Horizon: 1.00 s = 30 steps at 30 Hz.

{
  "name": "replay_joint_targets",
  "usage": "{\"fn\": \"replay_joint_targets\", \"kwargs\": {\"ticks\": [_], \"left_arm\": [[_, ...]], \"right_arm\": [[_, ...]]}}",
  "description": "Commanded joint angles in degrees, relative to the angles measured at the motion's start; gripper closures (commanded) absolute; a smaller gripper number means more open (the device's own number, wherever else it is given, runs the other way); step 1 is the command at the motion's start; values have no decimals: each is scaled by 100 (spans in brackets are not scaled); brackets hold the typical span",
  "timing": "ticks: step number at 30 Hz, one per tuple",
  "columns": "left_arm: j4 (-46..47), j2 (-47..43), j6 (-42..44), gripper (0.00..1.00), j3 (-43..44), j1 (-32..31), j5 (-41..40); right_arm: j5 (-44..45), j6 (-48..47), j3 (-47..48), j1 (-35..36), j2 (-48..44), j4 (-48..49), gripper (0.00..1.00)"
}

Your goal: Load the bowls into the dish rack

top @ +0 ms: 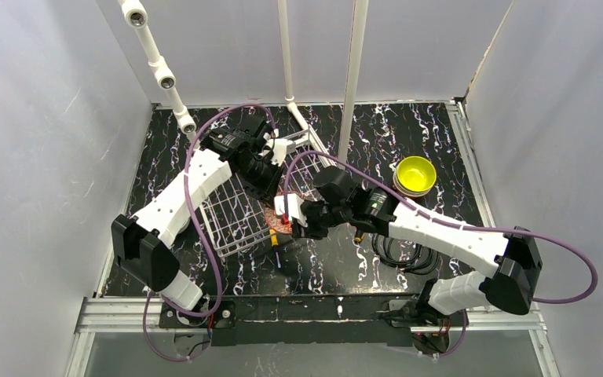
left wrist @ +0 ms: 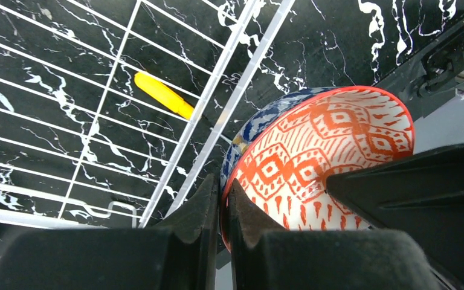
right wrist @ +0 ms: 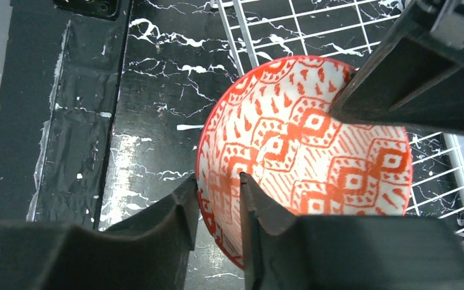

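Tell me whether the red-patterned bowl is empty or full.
Empty. Both wrist views look into the bowl and show its red pattern bare, with nothing lying inside.

Both my arms are built alike. The left arm (top: 196, 177) and right arm (top: 440, 230) wear glossy white shells on the long links, with blocky black housings (top: 145, 253) at the joints. Behind each hand trails a purple cable: the left cable (top: 239, 106) and the right cable (top: 314, 152). The left gripper (left wrist: 223, 187) and right gripper (right wrist: 216, 181) each end in two matte black fingers (right wrist: 175, 211), wedge-shaped and thicker behind the tips.
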Motion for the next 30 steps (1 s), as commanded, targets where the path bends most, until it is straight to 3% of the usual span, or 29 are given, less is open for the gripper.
{"fn": "replay_joint_targets", "kwargs": {"ticks": [1, 6, 9, 14, 17, 22, 24, 30], "left_arm": [[-214, -36, 95, 100, 241, 32, 547], [-214, -143, 46, 100, 233, 65, 648], [-215, -241, -47, 99, 249, 119, 596], [-92, -576, -366, 55, 255, 270, 318], [33, -836, -594, 35, 259, 311, 131], [182, -1302, -1075, 22, 233, 383, -808], [233, -1523, -1462, 15, 127, 420, -1812], [347, -2531, -2355, 5, -456, 484, -3593]], "right_arm": [[-50, -168, 421, 108, 106, -178, 67], [13, -157, 509, 211, 245, -184, 99], [58, -128, 482, 252, 186, -50, 99], [162, -57, 309, 255, -98, 351, 99], [207, 45, 220, 255, -218, 476, 99], [260, 398, -76, 255, -509, 992, 99], [171, 534, -152, 253, -587, 1175, 99], [246, 1311, -190, 245, -456, 1831, 99]]}}
